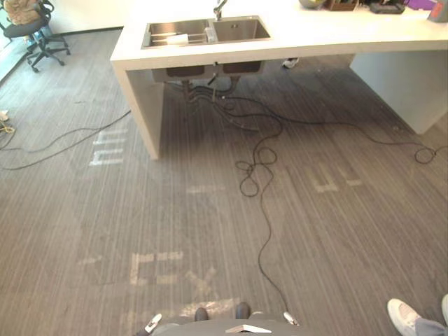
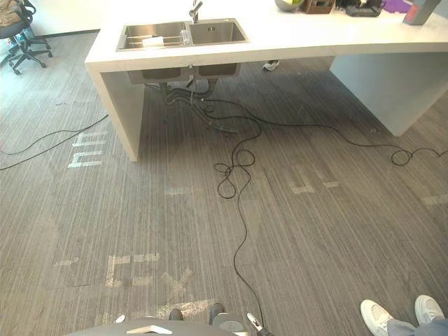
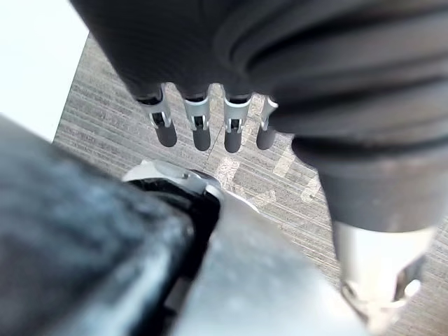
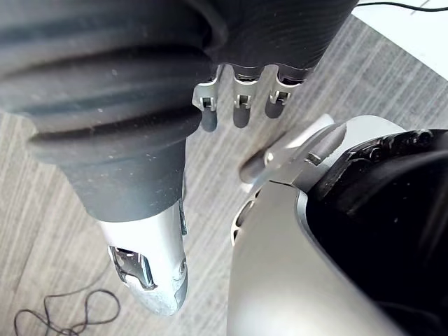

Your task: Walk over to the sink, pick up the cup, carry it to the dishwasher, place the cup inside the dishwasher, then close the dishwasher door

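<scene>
The cup is perhaps that pale thing in the steel double sink. The left hand and right hand hang straight-fingered and empty. A skewed walk risks hitting the white surface.

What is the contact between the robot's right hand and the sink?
Apart. Right wrist view: right hand over floor; left eye view: sink far ahead.

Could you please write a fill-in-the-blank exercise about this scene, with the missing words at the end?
The sink has ____ basins, set in the white counter. The office chair stands on the robot's ____ side. A person's white shoe is on the robot's ____ side. The left hand and the right hand both hold ____.
Missing words: two; left; right; nothing.
</scene>
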Controlling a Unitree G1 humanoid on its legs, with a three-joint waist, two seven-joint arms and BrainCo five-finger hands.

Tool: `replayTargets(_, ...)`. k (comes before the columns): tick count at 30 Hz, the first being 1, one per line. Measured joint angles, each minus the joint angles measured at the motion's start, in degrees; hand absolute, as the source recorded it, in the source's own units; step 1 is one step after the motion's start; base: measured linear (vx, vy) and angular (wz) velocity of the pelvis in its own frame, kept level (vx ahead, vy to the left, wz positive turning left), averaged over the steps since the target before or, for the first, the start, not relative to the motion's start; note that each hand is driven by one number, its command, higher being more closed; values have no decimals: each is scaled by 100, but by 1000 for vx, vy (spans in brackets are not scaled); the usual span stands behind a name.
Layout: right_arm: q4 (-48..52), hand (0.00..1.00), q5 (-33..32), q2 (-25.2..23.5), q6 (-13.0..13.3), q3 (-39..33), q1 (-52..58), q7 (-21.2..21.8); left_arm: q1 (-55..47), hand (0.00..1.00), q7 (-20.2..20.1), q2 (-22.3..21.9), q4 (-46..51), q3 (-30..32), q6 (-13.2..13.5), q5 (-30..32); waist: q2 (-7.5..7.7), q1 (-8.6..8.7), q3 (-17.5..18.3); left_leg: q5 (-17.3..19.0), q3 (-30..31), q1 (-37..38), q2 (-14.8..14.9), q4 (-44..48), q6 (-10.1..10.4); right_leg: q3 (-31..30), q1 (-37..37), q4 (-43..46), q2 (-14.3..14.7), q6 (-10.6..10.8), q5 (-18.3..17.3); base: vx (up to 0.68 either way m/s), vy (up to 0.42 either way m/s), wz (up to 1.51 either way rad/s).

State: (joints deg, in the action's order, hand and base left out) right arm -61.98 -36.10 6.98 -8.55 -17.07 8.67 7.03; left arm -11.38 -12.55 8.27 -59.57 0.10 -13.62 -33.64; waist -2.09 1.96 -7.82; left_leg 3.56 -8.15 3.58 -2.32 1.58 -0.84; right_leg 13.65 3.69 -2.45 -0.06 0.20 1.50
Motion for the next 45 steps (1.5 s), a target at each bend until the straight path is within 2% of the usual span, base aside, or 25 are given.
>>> replayTargets(3,9,0,-18,-55,101,-6,-110,-1,47,0,-186,34,11,44,-2,-6,68,15,-118,-24,35,105,9,-82,30,119,146,-149,21,5,11,45,-26,7)
replayTargets(4,26,0,-79,-76,143,-8,-162,-1,90,0,-207,46,49,44,-5,-23,49,14,-197,-24,41,141,8,-85,34,150,218,-182,21,9,11,38,-15,15)
replayTargets(9,266,0,-188,-199,448,15,-501,-22,136,0,-127,95,212,-1,119,-122,104,-9,-331,-89,48,176,7,-209,108,333,240,-215,13,40,-6,-1,-3,9)
replayTargets(10,347,0,-174,-213,488,24,-520,-22,136,0,-60,93,276,-10,199,-122,108,-7,-351,-103,46,175,6,-225,103,359,239,-215,10,43,-8,-4,2,17)
replayTargets(12,720,0,-73,-211,594,129,-581,-149,290,0,301,11,656,-23,591,-100,147,-10,-410,-152,38,175,-4,-278,117,464,239,-215,-7,46,-9,-27,12,16)
replayTargets(13,787,0,20,-207,633,131,-613,-194,335,0,409,-30,776,-30,701,-38,163,-6,-419,-153,36,179,-5,-277,118,464,240,-215,-8,46,-9,-48,30,4)
replayTargets(14,1099,0,197,-180,735,163,-643,-272,497,0,711,-153,1080,-60,935,266,198,1,-440,-153,29,188,-7,-275,118,463,248,-215,-13,53,-4,-36,22,-2)
replayTargets(18,1414,0,510,-143,833,340,-680,-282,818,0,1150,-328,1436,-321,1050,1074,227,55,-456,-154,11,196,-8,-275,119,469,252,-211,-22,52,1,-24,20,-5)
replayTargets(21,1421,0,734,-141,827,343,-671,-272,866,0,1499,-375,1523,-379,1004,1513,174,136,-486,-152,3,208,-6,-275,121,473,254,-187,-26,70,-15,0,0,0)
replayTargets(24,1421,0,735,-136,817,342,-644,-249,835,0,1601,-368,1521,-478,888,1716,109,143,-524,-136,0,254,-4,-268,146,500,278,-116,-44,88,-63,-8,11,4)
replayTargets(28,1405,0,838,-137,806,341,-552,-208,770,0,1604,-375,1456,-490,682,1757,102,135,-525,-108,-42,304,-4,-256,189,575,331,-62,-69,112,-105,-10,9,5)
replayTargets(39,1041,0,964,-203,831,329,-314,-160,846,0,1716,-332,856,-477,421,1823,78,147,-489,-114,-165,318,1,-265,178,575,342,-59,-74,113,-106,-13,7,-1)
replayTargets(45,846,0,1656,-231,896,228,-232,-230,829,0,1714,-216,488,-347,297,1937,141,144,-379,-112,-342,315,37,-281,172,569,331,-89,-50,107,-101,-15,4,-4)
